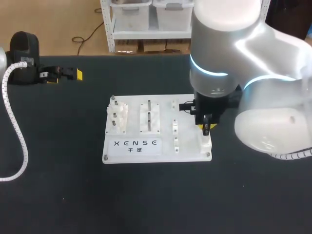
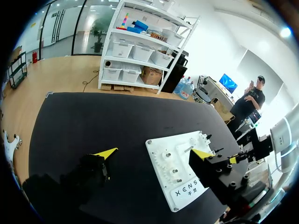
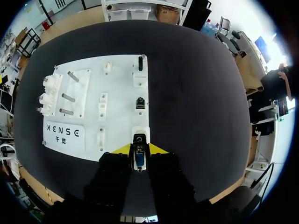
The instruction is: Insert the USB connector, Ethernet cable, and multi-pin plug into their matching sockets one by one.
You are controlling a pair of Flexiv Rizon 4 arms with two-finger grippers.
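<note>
As far as views show, progress: multi-pin step under way.
bench (image 1: 48,170): carries socket board (image 1: 134,146).
left tool (image 1: 63,74): wide, empty, well apart from board.
right tool (image 3: 139,149): clamped on multi-pin plug (image 3: 139,161), at corner socket (image 3: 140,133); judged not yet seated.
other two plugs: cannot tell if seated.

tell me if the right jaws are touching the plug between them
Touching. The right wrist view shows the plug pinched between the right jaws, which sit flush against its two sides with no gap.
</note>
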